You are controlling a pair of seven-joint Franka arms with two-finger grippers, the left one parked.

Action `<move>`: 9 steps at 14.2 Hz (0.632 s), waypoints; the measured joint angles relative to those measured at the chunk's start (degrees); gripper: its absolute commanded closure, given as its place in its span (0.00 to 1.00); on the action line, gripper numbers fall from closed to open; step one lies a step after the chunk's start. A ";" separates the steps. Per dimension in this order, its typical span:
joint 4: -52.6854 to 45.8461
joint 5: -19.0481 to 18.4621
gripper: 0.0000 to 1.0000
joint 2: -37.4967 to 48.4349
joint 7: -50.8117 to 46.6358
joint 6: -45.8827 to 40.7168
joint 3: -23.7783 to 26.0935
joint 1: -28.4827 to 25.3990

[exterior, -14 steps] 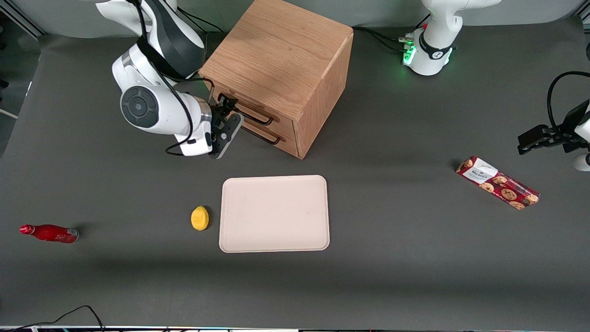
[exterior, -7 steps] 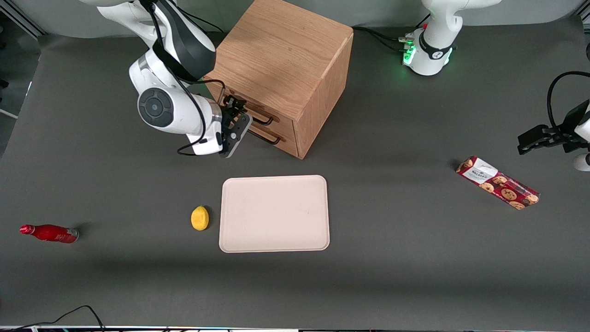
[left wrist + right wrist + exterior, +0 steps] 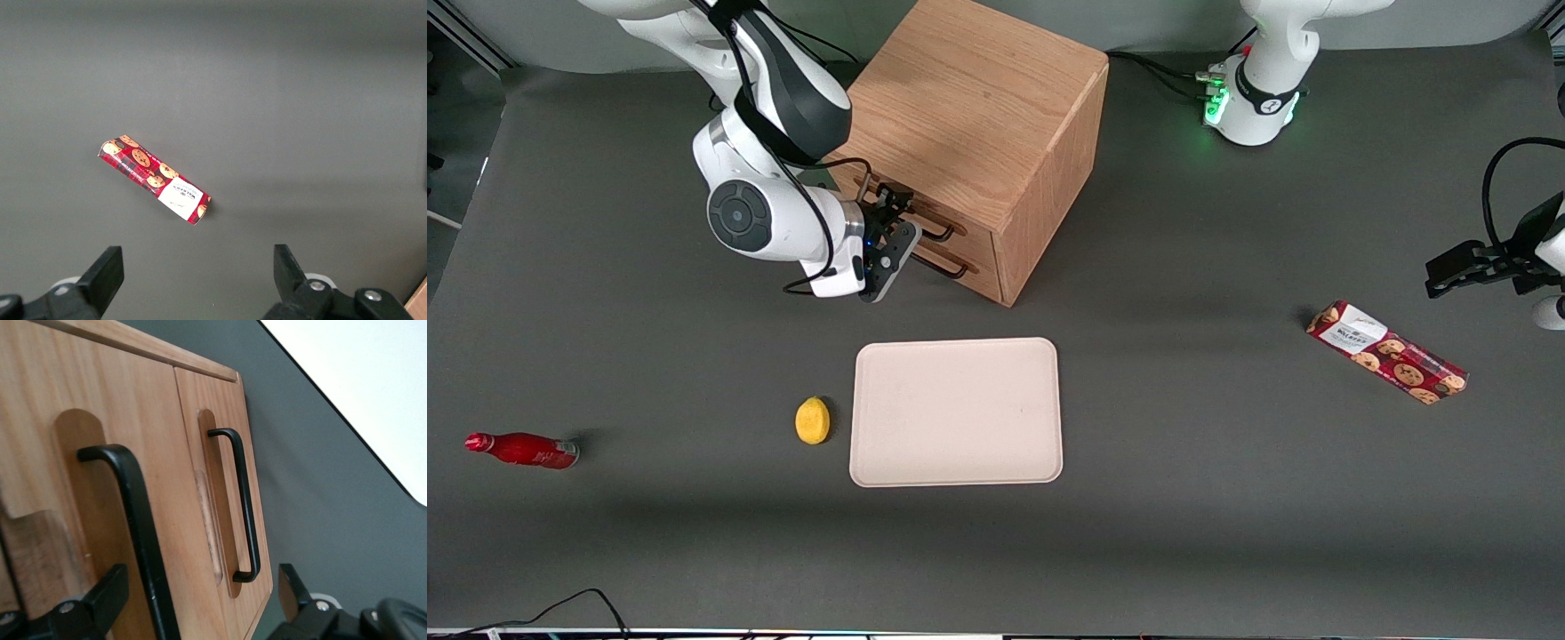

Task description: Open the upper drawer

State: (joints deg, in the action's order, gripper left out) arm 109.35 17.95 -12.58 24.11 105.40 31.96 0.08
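Upper drawer (image 3: 100,493) sits shut in your cabinet (image 3: 969,116), contents hidden. Gripper (image 3: 200,603) is spread wide, straddling its black handle (image 3: 137,520).

Even, diffuse overhead light gives soft shadows on the dark surface (image 3: 1192,498); the tool (image 3: 893,213) sits close before the sharply rendered upper drawer (image 3: 100,493).

A dark grey matte counter (image 3: 1227,498) fills the scene, evenly lit with soft shadows. A pale wall strip (image 3: 1432,18) runs along its edge farthest from the front camera.
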 measured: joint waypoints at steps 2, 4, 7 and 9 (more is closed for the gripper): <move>0.94 0.00 0.00 -0.05 0.00 1.33 0.00 -0.01; 1.16 -0.28 0.00 -0.27 0.00 1.70 -0.01 0.00; 1.16 -0.91 0.00 -0.52 0.00 2.03 -0.26 0.12; 0.79 -1.80 0.00 -0.75 0.00 2.24 -0.28 0.29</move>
State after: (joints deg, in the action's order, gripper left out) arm 110.14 16.15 -13.34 24.11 107.64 31.67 0.37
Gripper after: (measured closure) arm 0.000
